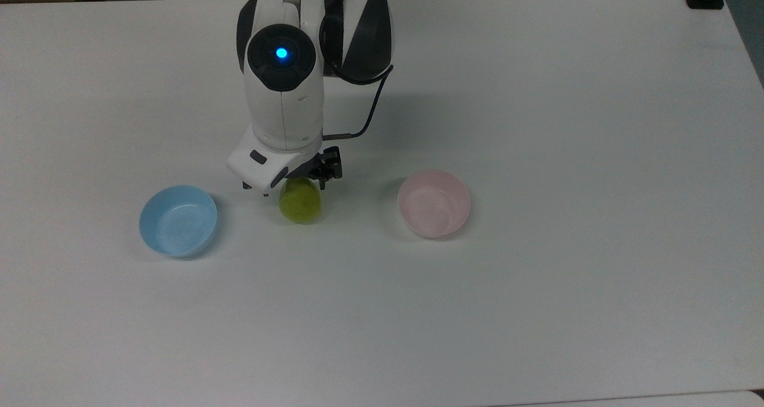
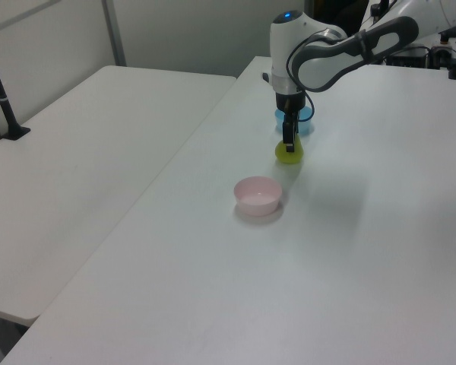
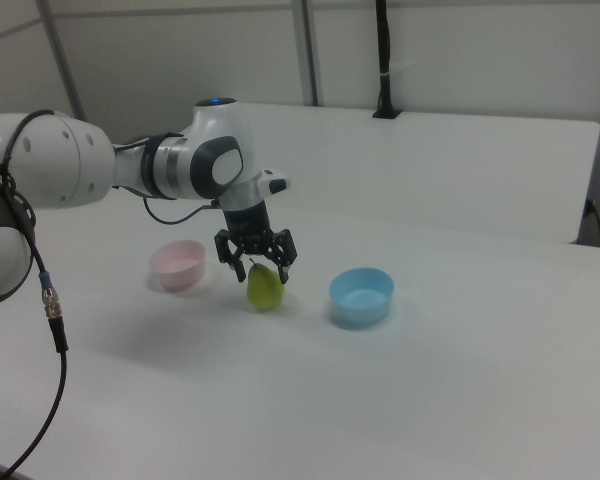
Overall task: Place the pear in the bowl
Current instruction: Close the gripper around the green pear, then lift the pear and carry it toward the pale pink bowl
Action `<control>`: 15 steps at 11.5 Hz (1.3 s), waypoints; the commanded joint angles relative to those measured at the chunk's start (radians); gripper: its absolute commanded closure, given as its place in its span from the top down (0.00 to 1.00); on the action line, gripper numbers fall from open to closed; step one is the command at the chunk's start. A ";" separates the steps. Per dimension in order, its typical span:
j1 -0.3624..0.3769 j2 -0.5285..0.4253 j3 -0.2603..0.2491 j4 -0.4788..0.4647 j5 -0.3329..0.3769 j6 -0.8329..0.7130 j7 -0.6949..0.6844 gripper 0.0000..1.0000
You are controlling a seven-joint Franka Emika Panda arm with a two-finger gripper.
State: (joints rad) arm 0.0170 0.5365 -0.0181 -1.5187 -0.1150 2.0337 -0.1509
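Two fingers of hand (image 3: 259,271) spread, straddling upright pear (image 3: 264,290) top.

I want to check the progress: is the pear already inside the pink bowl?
No, the pear stands on the table between the pink bowl and the blue bowl, under the tool.

There are two bowls on the near table (image 1: 537,305): one pink bowl (image 1: 434,203) at the top view's right and one blue bowl (image 1: 178,220) at the top view's left. One pear (image 1: 301,204) stands between them. One robot arm (image 1: 285,91) with one gripper (image 3: 259,264) reaches over it. A second table (image 2: 76,175) stands beside the first.
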 commanded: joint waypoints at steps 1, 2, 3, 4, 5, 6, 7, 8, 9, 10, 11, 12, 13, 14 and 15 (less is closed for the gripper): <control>0.014 0.003 -0.010 0.009 -0.017 0.010 -0.018 0.30; 0.014 0.003 -0.010 0.011 -0.014 0.010 -0.015 0.13; 0.015 0.002 -0.010 0.011 -0.006 0.008 -0.013 0.02; 0.015 -0.003 -0.010 0.012 -0.002 0.008 -0.013 0.00; 0.014 -0.013 -0.010 0.012 -0.002 0.006 -0.012 0.00; 0.011 -0.044 -0.010 0.014 0.001 0.002 -0.013 0.00; 0.008 -0.079 -0.008 0.014 0.014 -0.003 -0.012 0.00; 0.014 -0.111 -0.006 0.017 0.056 -0.004 -0.009 0.00; 0.023 -0.122 0.000 0.049 0.090 -0.009 -0.001 0.00; 0.052 -0.121 0.000 0.072 0.104 -0.023 0.023 0.00; 0.079 -0.118 0.000 0.084 0.107 -0.017 0.071 0.00; 0.118 -0.116 0.000 0.092 0.109 -0.014 0.098 0.00; 0.151 -0.116 0.000 0.092 0.110 -0.015 0.109 0.00; 0.187 -0.110 0.000 0.091 0.112 -0.014 0.138 0.00; 0.222 -0.095 0.000 0.089 0.109 -0.012 0.158 0.00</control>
State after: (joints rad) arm 0.1648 0.4248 -0.0058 -1.4322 -0.0153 2.0310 -0.0464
